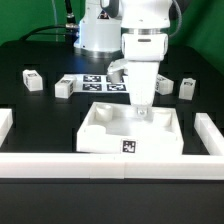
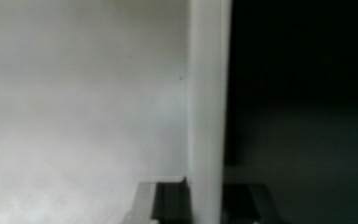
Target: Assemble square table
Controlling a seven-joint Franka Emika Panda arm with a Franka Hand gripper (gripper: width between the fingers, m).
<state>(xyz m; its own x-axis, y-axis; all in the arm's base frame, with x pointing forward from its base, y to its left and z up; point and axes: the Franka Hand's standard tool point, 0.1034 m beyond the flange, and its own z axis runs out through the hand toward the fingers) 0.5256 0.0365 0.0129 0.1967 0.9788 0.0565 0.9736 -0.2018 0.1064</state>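
The square table's tabletop, a white tray-like square with a raised rim and a tag on its front face, lies in the middle of the black table. My gripper reaches straight down onto the tabletop's far rim, toward the exterior view's right. In the wrist view the thin white rim runs between my two dark fingers, and the gripper is shut on it. Small white tagged legs lie loose behind: two at the exterior view's left and two at the right.
The marker board lies flat behind the tabletop, near the robot base. Long white border bars run along the front, the exterior view's left and right.
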